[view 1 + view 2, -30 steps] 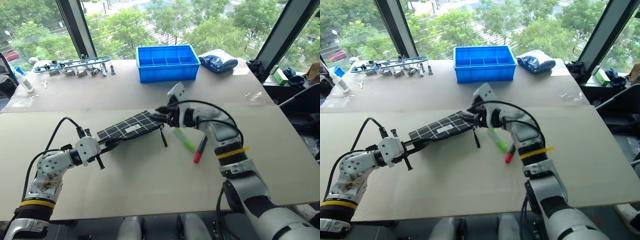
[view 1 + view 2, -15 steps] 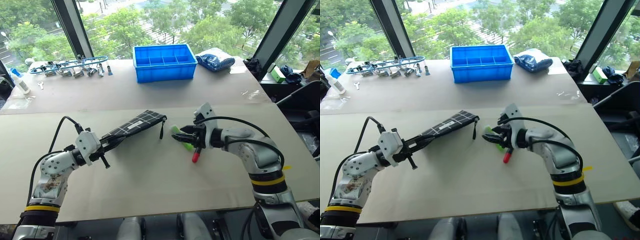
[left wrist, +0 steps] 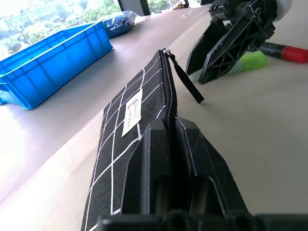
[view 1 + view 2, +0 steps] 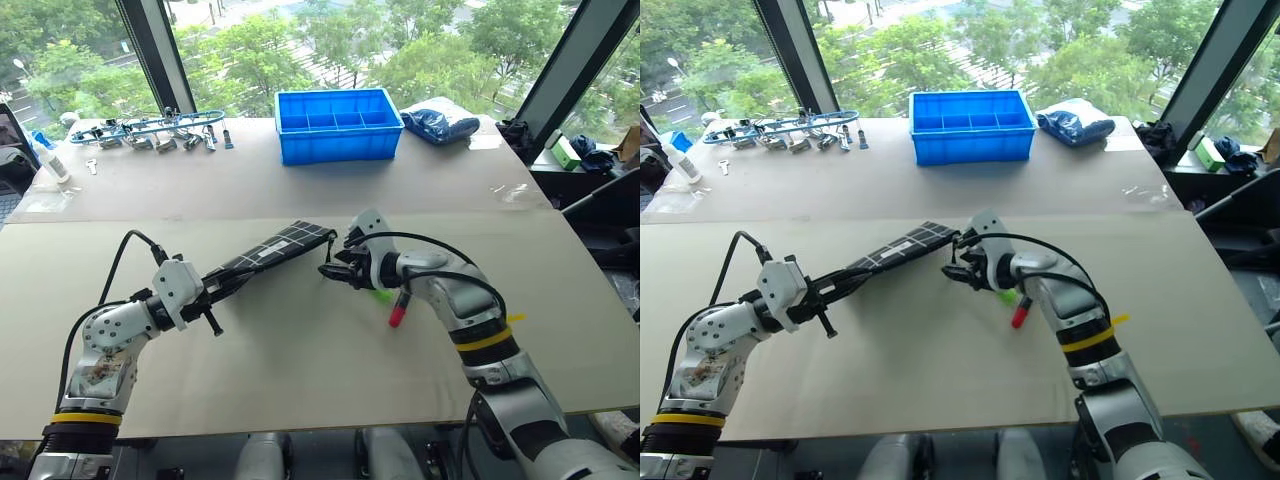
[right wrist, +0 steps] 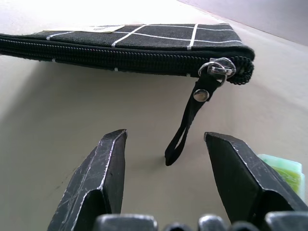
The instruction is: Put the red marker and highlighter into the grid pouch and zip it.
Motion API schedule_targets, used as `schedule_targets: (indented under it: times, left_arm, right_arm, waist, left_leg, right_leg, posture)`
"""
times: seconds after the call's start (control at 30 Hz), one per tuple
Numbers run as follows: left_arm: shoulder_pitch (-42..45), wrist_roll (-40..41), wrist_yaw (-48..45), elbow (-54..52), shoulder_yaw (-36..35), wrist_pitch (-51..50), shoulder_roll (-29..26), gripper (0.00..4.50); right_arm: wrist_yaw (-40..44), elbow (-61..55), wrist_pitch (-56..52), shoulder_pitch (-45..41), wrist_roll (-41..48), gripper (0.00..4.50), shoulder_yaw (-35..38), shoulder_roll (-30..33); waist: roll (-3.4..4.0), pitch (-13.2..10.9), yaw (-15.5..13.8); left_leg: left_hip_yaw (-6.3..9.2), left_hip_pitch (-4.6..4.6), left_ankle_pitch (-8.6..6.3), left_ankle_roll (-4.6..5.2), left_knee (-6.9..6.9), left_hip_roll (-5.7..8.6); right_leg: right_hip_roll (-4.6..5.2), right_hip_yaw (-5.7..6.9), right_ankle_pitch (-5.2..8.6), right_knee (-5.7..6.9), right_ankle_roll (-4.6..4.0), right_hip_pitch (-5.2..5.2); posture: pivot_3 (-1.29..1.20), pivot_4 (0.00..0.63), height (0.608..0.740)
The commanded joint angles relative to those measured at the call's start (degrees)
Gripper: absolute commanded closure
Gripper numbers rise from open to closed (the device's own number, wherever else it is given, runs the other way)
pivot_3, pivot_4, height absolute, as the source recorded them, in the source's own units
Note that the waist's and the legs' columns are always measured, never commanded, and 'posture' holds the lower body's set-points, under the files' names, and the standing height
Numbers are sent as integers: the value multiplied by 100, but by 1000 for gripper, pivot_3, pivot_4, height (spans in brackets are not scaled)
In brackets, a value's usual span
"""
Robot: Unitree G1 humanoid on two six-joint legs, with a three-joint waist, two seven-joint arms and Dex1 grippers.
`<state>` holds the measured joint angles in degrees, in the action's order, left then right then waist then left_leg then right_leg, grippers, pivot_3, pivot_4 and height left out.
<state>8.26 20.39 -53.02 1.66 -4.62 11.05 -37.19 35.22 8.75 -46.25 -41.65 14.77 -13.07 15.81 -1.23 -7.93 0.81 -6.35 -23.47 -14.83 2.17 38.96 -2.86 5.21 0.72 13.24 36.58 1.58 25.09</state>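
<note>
My left gripper (image 4: 218, 291) stays clenched on the grid pouch (image 4: 272, 251), holding its near end up off the table (image 4: 300, 370). The right gripper (image 4: 330, 271), jaws released and empty, has dropped to the pull strap (image 5: 185, 126); zipper still shut. Highlighter (image 4: 383, 295) and red marker (image 4: 399, 306) lie just right, untouched.

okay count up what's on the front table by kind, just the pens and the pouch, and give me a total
Red marker: 1
Highlighter: 1
Grid pouch: 1
Total: 3
</note>
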Motion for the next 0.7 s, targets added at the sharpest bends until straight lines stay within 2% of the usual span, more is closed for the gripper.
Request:
schedule_targets:
  times: [0.03,0.1,0.2,0.4,0.43,0.7]
  left_arm:
    - [25,45,60,-254,-168,-14,6,4500]
    - [26,41,62,-258,-186,-27,2,4500]
    - [33,36,55,-254,-201,-33,-2,4500]
    - [97,2,30,-226,-161,-43,9,4500]
    - [102,-4,24,-226,-153,-41,11,4500]
    - [138,-26,-26,-191,-128,-33,30,4500]
  right_arm:
    - [-62,315,470,-275,-176,1618,21,-174]
    - [-63,479,615,-350,-262,1618,15,-233]
    - [-6,613,797,-391,-342,2285,40,-275]
    - [289,449,885,-356,-269,4365,69,-254]
    - [367,380,875,-337,-235,4468,63,-249]
    - [998,-60,500,-311,93,4468,0,-295]
  waist:
    - [0,0,1]
    - [0,0,4]
    - [0,0,2]
    - [0,0,7]
    - [0,0,7]
    - [0,0,4]
  left_leg:
    - [0,0,0,0,0,0]
    - [0,1,0,0,0,0]
    - [-1,1,0,0,0,0]
    - [-1,1,0,-1,0,-1]
    - [0,1,0,-1,0,-1]
    - [1,1,0,0,0,-1]
  right_leg:
    - [0,0,0,0,0,0]
    - [0,0,0,2,0,0]
    - [0,0,0,5,0,0]
    - [0,0,0,8,0,0]
    - [0,0,0,8,0,0]
    - [0,1,0,8,0,-1]
  posture:
    - [0,150,740]
    - [0,150,740]
    - [0,150,740]
    - [0,150,740]
    - [0,150,740]
    - [0,150,740]
